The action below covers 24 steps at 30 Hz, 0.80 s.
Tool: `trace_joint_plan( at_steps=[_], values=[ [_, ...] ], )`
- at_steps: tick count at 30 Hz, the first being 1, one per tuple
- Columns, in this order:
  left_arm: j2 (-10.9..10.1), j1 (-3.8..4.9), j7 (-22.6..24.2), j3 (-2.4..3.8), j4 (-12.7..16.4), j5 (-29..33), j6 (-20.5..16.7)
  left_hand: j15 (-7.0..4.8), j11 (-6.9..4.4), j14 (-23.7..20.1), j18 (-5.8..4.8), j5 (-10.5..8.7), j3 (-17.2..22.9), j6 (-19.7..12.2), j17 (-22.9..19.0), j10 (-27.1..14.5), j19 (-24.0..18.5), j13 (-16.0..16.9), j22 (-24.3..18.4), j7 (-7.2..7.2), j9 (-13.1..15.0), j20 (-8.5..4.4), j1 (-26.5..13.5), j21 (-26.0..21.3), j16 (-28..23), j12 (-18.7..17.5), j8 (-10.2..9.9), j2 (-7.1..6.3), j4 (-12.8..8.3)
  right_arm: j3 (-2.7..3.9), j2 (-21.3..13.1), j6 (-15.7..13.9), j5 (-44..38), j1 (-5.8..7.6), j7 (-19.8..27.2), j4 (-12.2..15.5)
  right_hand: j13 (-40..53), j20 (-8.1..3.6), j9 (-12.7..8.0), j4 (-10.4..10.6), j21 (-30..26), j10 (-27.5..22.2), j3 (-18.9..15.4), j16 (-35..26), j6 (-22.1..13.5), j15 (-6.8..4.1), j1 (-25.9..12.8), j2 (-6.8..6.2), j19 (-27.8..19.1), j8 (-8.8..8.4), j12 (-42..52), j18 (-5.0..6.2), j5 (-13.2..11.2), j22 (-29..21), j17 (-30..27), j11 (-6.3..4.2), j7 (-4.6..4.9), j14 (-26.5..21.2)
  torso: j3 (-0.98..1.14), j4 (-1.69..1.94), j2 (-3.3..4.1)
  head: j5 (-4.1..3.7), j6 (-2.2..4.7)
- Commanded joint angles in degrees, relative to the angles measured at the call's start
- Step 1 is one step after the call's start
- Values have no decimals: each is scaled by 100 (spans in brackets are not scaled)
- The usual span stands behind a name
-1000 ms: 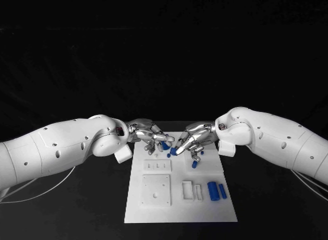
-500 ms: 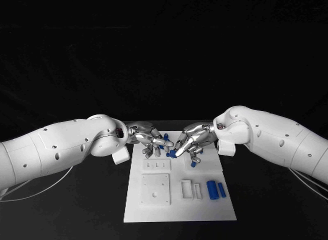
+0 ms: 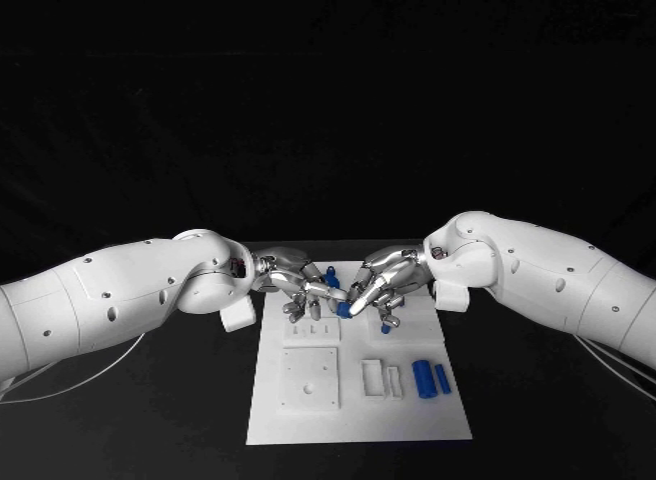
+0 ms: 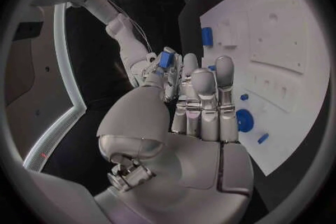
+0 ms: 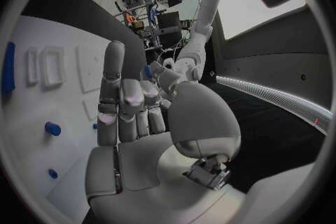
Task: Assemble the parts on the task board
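The white task board lies in the middle of the table. Above its far end my left hand and right hand meet fingertip to fingertip around one blue part. The left wrist view shows that blue part at the tip of my left hand's thumb, with the right hand's fingers against it. In the right wrist view a sliver of the blue part shows between my right hand's thumb and curled fingers. Most of the part is hidden.
Two blue bars lie side by side at the board's right, beside a white rectangular frame. A square plate sits at the board's left. Small blue pegs stand under the hands.
Both hands have drawn slightly closer together and toward the board's near end, keeping the blue part between their fingertips. The whole picture has shifted a little.
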Motion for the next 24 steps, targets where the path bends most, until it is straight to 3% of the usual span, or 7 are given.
trace_joint_plan(
  at_steps=[1, 2, 3, 7, 16, 20, 24],
  values=[
    [-4, 2, 72, 2, 23, 132, 262, 4, 18, -33, -20, -582, 56, -24, -7, -36, -46, -9, 14, 5, 24, 7, -117, -28, 43, -31, -7, -95, 135, -4, 4, 155, 11, -1, -17, 16, -7, 23, 25, -24, -35, -41, 14, -34, 58, 1, 0, 63, -20, 17, -33, 13, 0, 5, 4, -12, -1, -23, 3, 0, 3, -2, -4],
    [-6, 2, 70, 1, 24, 139, 270, 3, 22, -34, -20, -787, 146, -23, -10, -37, -46, -9, 20, 5, 34, 8, -151, -30, 45, -29, -6, -156, 208, -5, 4, 156, 10, -1, -18, 16, -4, 25, 27, -29, -36, -41, 15, -34, 57, 2, 2, 62, -22, 17, -29, 15, 4, 14, 4, -13, -1, -25, 3, 0, 3, -2, -4],
    [-9, 2, 66, 1, 25, 153, 283, 2, 27, -35, -18, -828, 252, -25, -13, -40, -44, -9, 27, 5, 46, 10, -169, -32, 48, -27, -6, -222, 280, -5, 3, 157, 8, -1, -20, 16, -3, 25, 27, -29, -36, -41, 15, -34, 57, 2, 3, 62, -22, 17, -29, 15, 4, 15, 4, -13, -1, -25, 4, 0, 3, -3, -4],
    [-21, 2, 39, -6, 26, 215, 328, 23, 40, -43, -14, -620, 339, -110, -17, -98, -49, -21, 44, 35, 14, 19, -160, -42, 58, -51, -14, -257, 337, -7, 3, 166, -9, -1, -27, 16, -3, 25, 27, -29, -36, -41, 15, -34, 57, 2, 3, 62, -22, 17, -29, 15, 4, 15, 4, -13, -1, -25, 4, -3, 3, 6, -1],
    [-22, 0, -18, -28, 48, 212, 547, 35, 52, -65, -4, -519, 249, -125, -22, -123, -64, -51, 91, 47, -111, 35, -103, -53, 94, -59, -12, -175, 189, -9, 6, 174, -30, -1, -23, 13, -1, 29, 31, -44, -47, -49, 22, -41, 60, 5, 6, 63, -32, 18, -28, 23, 20, 47, 0, -14, 0, -34, 2, -1, 6, -3, -16],
    [-23, 0, -37, -34, 62, 163, 639, 34, 48, -69, -7, -203, 193, -116, -24, -119, -66, -63, 104, 46, -138, 33, -4, -58, 104, -67, -11, -118, 26, -10, 11, 177, -45, -1, -26, 10, -1, 29, 31, -44, -47, -49, 22, -41, 60, 5, 6, 63, -32, 18, -28, 23, 20, 47, 0, -14, 0, -34, 2, 1, 7, -3, -26],
    [-17, -1, -38, -38, 73, 131, 700, 27, 41, -77, -14, 278, 107, -97, -26, -108, -73, -81, 119, 42, -175, 28, 130, -68, 113, -81, -10, -27, -192, -11, 20, 181, -71, -1, -26, 11, 2, 31, 34, -49, -53, -50, 24, -45, 66, 5, 4, 60, -34, 19, -25, 26, 40, 62, -3, -17, -1, -37, 0, -2, 6, -1, -28]
  ],
)
